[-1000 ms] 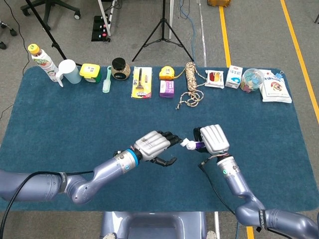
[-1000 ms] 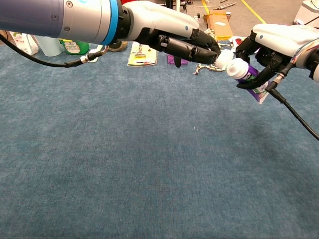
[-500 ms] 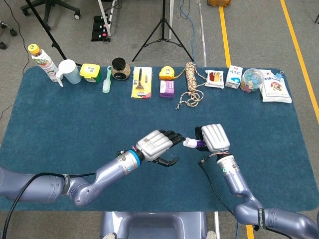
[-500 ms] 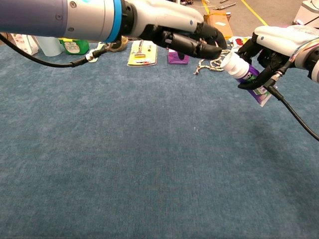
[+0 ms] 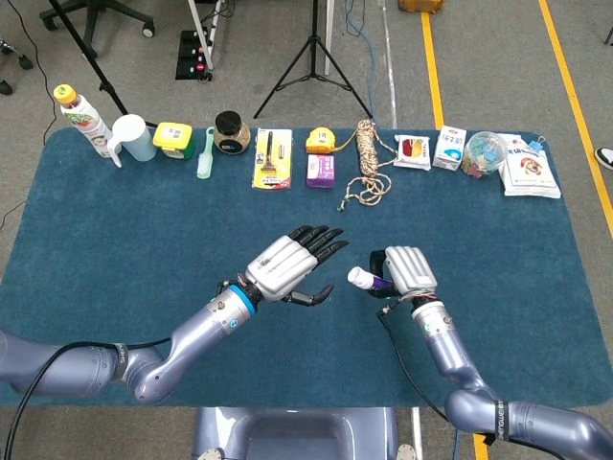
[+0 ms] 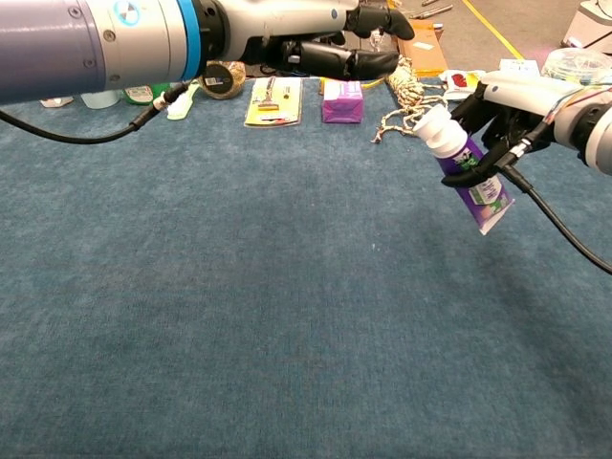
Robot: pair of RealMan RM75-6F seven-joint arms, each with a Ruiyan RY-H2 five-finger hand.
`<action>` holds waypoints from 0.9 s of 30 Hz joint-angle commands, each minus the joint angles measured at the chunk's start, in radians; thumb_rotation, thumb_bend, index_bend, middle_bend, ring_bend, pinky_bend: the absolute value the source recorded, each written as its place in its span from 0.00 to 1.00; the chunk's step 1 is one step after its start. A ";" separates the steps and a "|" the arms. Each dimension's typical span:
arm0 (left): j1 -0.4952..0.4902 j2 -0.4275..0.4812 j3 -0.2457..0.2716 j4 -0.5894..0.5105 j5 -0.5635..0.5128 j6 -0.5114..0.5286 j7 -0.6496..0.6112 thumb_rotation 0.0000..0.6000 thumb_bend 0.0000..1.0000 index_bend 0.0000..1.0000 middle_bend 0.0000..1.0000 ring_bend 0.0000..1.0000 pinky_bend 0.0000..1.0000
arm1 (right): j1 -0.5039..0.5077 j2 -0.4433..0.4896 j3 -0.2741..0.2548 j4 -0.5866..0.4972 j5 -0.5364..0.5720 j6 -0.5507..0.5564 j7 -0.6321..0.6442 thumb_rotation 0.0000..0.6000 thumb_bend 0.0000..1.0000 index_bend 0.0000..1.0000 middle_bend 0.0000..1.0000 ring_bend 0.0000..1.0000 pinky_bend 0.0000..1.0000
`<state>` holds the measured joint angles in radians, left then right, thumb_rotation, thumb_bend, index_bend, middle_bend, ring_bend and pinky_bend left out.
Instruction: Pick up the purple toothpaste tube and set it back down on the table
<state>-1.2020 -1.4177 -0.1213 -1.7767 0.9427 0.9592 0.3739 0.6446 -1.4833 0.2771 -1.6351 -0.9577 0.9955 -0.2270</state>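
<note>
The purple toothpaste tube (image 6: 465,168) has a white cap and hangs above the blue table, cap up and to the left, tail down. My right hand (image 6: 512,103) grips its upper part; in the head view the right hand (image 5: 406,271) covers most of the tube (image 5: 366,280), leaving the cap showing. My left hand (image 5: 290,264) hovers a little left of the tube with its fingers spread and nothing in them; the chest view shows the left hand (image 6: 330,38) high up at the top.
Along the far edge of the table (image 5: 115,230) stand a bottle (image 5: 82,119), a white jug (image 5: 132,139), a jar (image 5: 230,132), a yellow card pack (image 5: 272,159), a purple box (image 5: 321,170), a rope coil (image 5: 365,163) and several small packets (image 5: 450,149).
My left hand has let go of the tube's cap, opened and drawn back to the left. The right hand has tilted the tube more upright and lowered it slightly.
</note>
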 commanded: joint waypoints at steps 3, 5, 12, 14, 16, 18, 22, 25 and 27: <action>0.005 -0.017 -0.013 0.013 0.003 -0.015 0.002 0.06 0.33 0.00 0.00 0.00 0.00 | 0.020 0.003 0.015 -0.026 0.053 -0.015 -0.011 1.00 0.27 0.77 0.79 0.88 0.98; 0.004 -0.024 -0.021 0.016 0.001 -0.021 0.001 0.02 0.29 0.00 0.00 0.00 0.00 | 0.025 0.004 0.022 -0.036 0.072 -0.019 -0.006 1.00 0.27 0.77 0.79 0.88 0.98; -0.008 -0.068 -0.062 0.035 -0.027 -0.056 -0.018 0.00 0.18 0.00 0.00 0.00 0.00 | 0.038 0.011 0.054 -0.074 0.120 -0.046 0.053 1.00 0.27 0.77 0.80 0.88 0.99; -0.011 -0.080 -0.068 0.046 -0.031 -0.064 -0.021 0.00 0.15 0.00 0.00 0.00 0.00 | 0.040 0.016 0.058 -0.078 0.122 -0.051 0.067 1.00 0.28 0.77 0.80 0.89 0.99; -0.014 -0.094 -0.075 0.056 -0.037 -0.074 -0.025 0.00 0.13 0.00 0.00 0.00 0.00 | 0.041 0.021 0.064 -0.087 0.125 -0.055 0.087 1.00 0.28 0.77 0.80 0.89 0.99; -0.017 -0.107 -0.082 0.066 -0.040 -0.079 -0.026 0.00 0.12 0.00 0.00 0.00 0.00 | 0.041 0.026 0.069 -0.095 0.130 -0.060 0.106 1.00 0.28 0.77 0.80 0.89 0.99; -0.020 -0.130 -0.091 0.088 -0.038 -0.078 -0.024 0.00 0.11 0.00 0.00 0.00 0.00 | 0.043 0.032 0.076 -0.107 0.135 -0.073 0.143 1.00 0.28 0.77 0.80 0.89 0.99; -0.019 -0.146 -0.097 0.102 -0.035 -0.076 -0.025 0.00 0.11 0.00 0.00 0.00 0.00 | 0.043 0.040 0.078 -0.109 0.133 -0.086 0.170 1.00 0.28 0.77 0.80 0.89 0.99; -0.018 -0.150 -0.098 0.105 -0.034 -0.075 -0.026 0.00 0.11 0.00 0.00 0.00 0.00 | 0.044 0.041 0.077 -0.108 0.131 -0.088 0.175 1.00 0.28 0.77 0.80 0.89 0.99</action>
<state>-1.2199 -1.5668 -0.2190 -1.6719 0.9085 0.8838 0.3481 0.6882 -1.4431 0.3538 -1.7425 -0.8261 0.9082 -0.0525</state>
